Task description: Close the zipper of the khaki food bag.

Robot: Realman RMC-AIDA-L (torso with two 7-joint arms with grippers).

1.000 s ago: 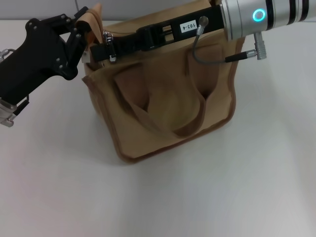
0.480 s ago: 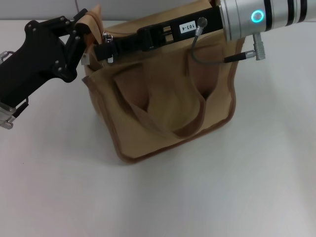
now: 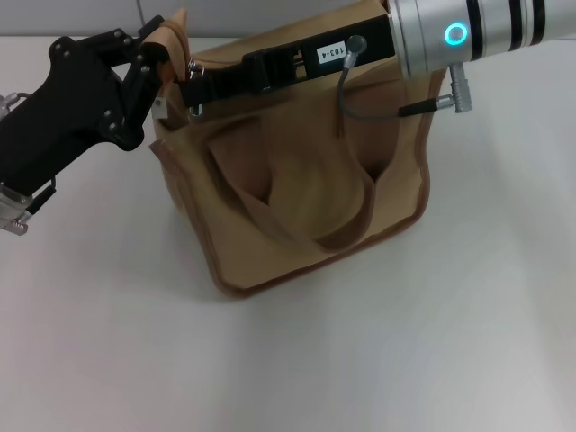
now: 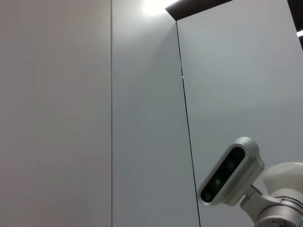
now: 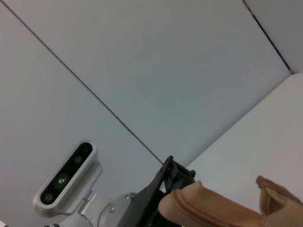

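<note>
**Khaki food bag on table, both hands working at its far left top corner**

Item 1. The khaki food bag [image 3: 297, 180] is standing upright on the white table [image 3: 468, 342], slightly left of centre in the head view. One wide fabric handle is drooping forward over the front face, and the darker brown trim is running along the bottom edge and the sides.

Item 2. The zipper [image 3: 194, 65] is lying along the bag's top edge. Only its left end is showing, where a small silver metal piece is hanging just beside the tip of the right hand; the rest of the line is sitting hidden under the right arm.

Item 3. The left hand [image 3: 148, 54] is reaching in from the left side and is pinching a raised fold of khaki fabric [image 3: 171, 31] at the bag's upper left corner, its black fingers closing narrowly around that flap. The same fold [image 5: 213, 208] is showing in the right wrist view, with black fingers [image 5: 170, 182] pressing against it.

Item 4. The right hand [image 3: 196, 90] is stretching across the top of the bag from the right, its tip resting at the zipper's left end. Whether its fingers are parted or gripping the silver piece cannot be told.

Item 5. The left wrist view is showing only grey wall panels and the right arm's wrist camera [image 4: 229, 172].
</note>
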